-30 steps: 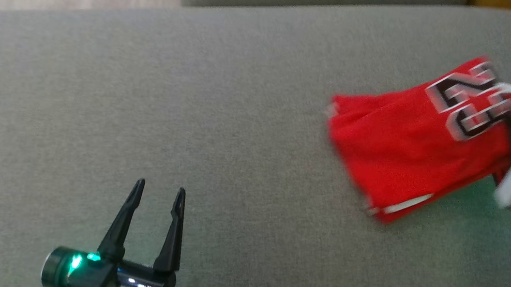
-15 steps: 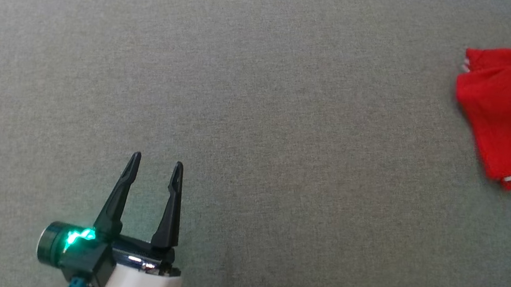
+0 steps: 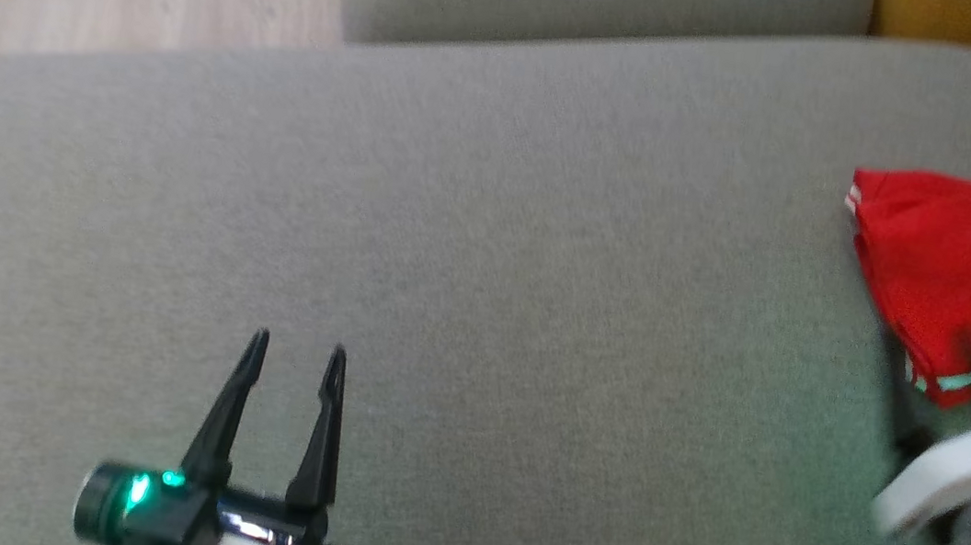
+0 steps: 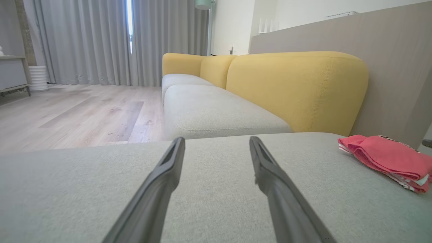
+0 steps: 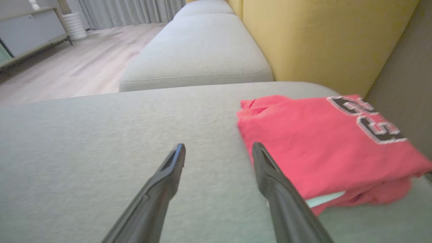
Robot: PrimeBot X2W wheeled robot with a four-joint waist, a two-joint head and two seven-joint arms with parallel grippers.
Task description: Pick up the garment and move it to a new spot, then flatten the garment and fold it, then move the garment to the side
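Red garment (image 5: 320, 141) folded, number up, at right end of seat cushion (image 3: 492, 218). Right gripper (image 5: 218, 146) fingers apart, empty; garment edge just beside its right finger. Left gripper (image 3: 298, 345) spread, empty, near cushion front edge, well apart from garment.

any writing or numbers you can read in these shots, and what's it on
"23": black digits edged in white, on the red garment, clear in the right wrist view.
In the head view the same digits run off the picture's edge and are blurred, so they are not readable there.
Nothing else readable: the grey sofa cushion and yellow backrest carry no text.
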